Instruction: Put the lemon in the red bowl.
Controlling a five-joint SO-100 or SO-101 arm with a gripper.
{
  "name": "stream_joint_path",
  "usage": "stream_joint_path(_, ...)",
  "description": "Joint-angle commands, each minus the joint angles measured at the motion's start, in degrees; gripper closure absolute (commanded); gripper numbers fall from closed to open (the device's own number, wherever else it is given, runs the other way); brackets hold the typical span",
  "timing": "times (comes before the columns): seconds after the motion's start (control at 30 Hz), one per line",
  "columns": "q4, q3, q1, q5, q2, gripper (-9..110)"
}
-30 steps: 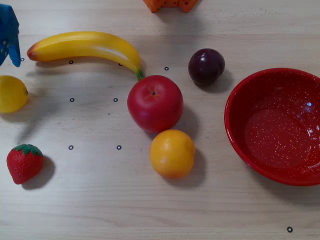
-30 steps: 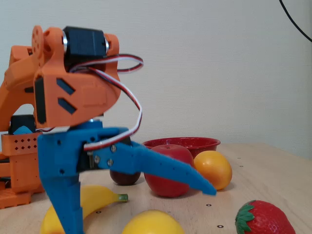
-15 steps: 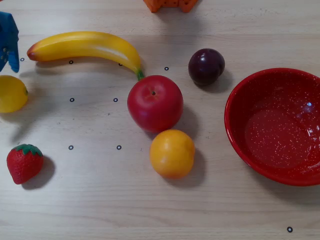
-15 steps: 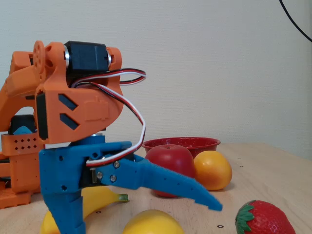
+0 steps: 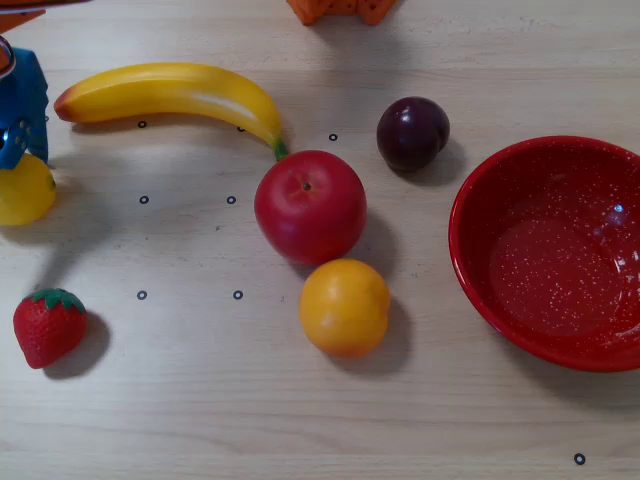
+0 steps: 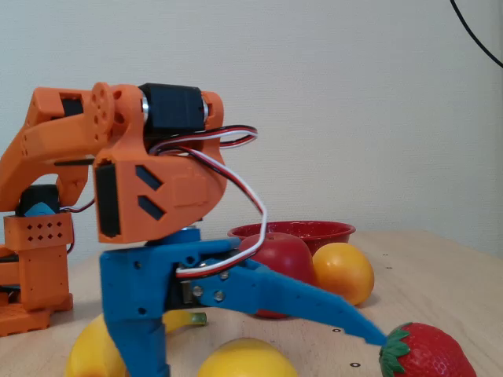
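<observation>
Pale wood-grain table (image 5: 200,400), small black ring marks dotted across it. Lying on it, overhead view: banana (image 5: 170,92) top left, lemon (image 5: 22,190) at left edge, strawberry (image 5: 48,326) lower left, apple (image 5: 310,206) centre, orange (image 5: 345,307) just below it, plum (image 5: 413,132) upper right, red bowl (image 5: 560,250) far right.

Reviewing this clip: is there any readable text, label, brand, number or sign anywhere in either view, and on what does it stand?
None: no readable text, number or brand shows in either view.
The pale wooden table carries only small black ring marks, not characters.
The glossy red speckled bowl, the small yellow lemon and the other toy fruits are unlabelled.
The orange and blue arm shows only recessed shapes, no lettering.
</observation>
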Motion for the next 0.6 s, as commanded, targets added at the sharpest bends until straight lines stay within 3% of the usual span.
stream_joint_path(0.0,-1.9,-4.3,1.6,-1.1,2.9,35)
stream_joint_path(0.57,-4.5,-4.6,1.0,-0.3,1.8,36)
